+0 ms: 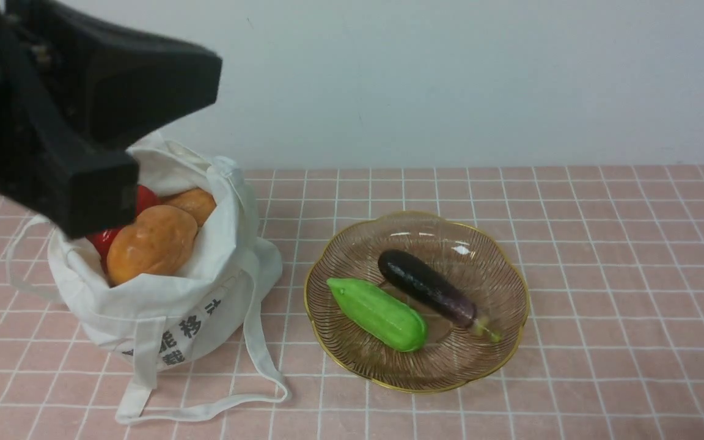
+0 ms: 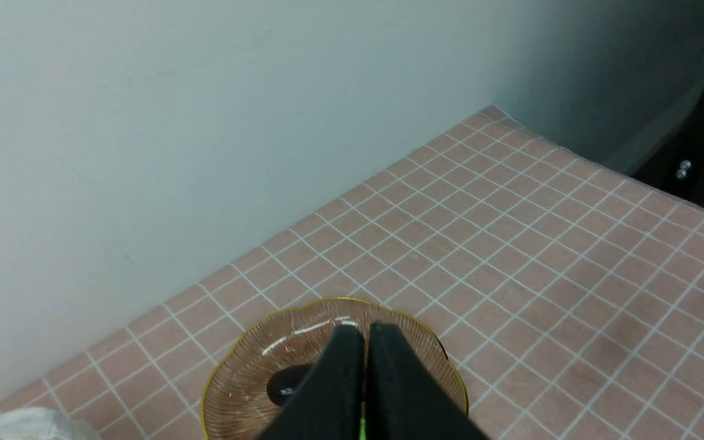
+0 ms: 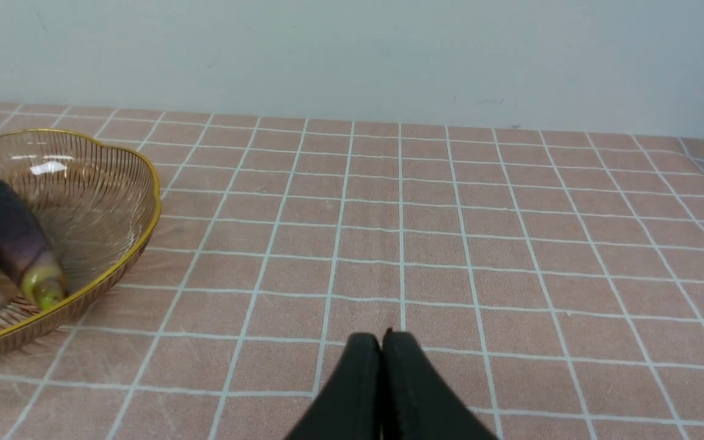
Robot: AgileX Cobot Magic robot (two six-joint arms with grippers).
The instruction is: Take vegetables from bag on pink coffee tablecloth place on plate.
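- Left gripper (image 2: 366, 333) has its fingers pressed together with nothing pinched between them; only a thin slit shows at the tips.
- Right gripper (image 3: 378, 339) is also pressed together and empty, its tips over the pink tablecloth (image 3: 437, 244).
- In the front view, with twelve o'clock toward the wall (image 1: 450, 79), dark blurred parts of the left arm (image 1: 71, 110) fill the ten-to-eleven o'clock edge and hide part of the bag's mouth.
- The brownish glass plate (image 1: 358, 244) sits close to the middle of that view, its scalloped gold rim fully in sight.
- On the plate, the eggplant (image 1: 428, 287) lies aslant, its dark rounded end toward eleven o'clock and its greenish stem toward four.
- Beside it lies the green gourd (image 1: 379, 315), its narrow tip toward ten o'clock of the plate and its blunt end toward six.
- The white cloth bag (image 1: 205, 305) stands on the cloth at nine o'clock from the plate, apart from it, mouth open.
- Inside the bag are a large orange-brown potato (image 1: 151, 243), a second potato (image 1: 196, 205) at about one o'clock from it, and something glossy red (image 1: 145, 198), partly covered.
- A strap (image 1: 257, 342) trails from the bag onto the cloth toward five o'clock.
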